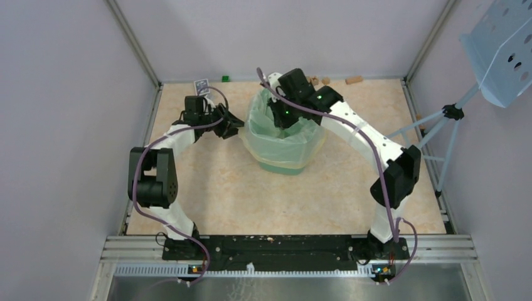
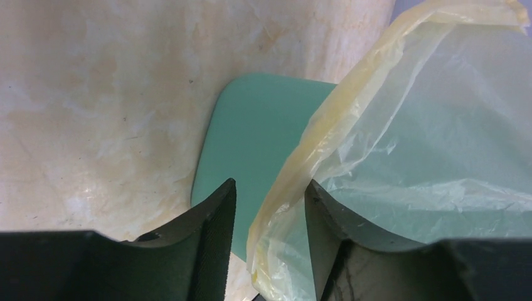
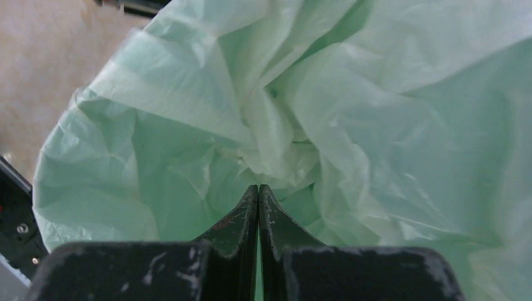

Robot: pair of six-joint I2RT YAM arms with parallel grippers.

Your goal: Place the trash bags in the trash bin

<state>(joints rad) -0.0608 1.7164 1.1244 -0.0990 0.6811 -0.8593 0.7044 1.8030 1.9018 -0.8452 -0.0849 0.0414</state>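
Observation:
The mint-green trash bin (image 1: 280, 165) stands mid-table. The translucent trash bag (image 1: 276, 145) lines it, with its yellower rim band folded down over the mouth. My left gripper (image 1: 233, 126) is open at the bin's left side. In the left wrist view its jaws (image 2: 270, 185) straddle the bag's hanging rim band (image 2: 351, 94), with the bin's wall (image 2: 254, 135) behind. My right gripper (image 1: 280, 118) reaches down inside the bin. In the right wrist view it (image 3: 258, 188) is shut, with its tips against the bunched bag folds (image 3: 270, 141). No film shows between them.
Small wooden blocks (image 1: 354, 79), a green block (image 1: 224, 78) and a printed tag (image 1: 202, 84) lie along the back wall. A pale-blue perforated panel (image 1: 502, 50) on a tripod (image 1: 453, 113) stands at the right edge. Metal posts frame the back corners.

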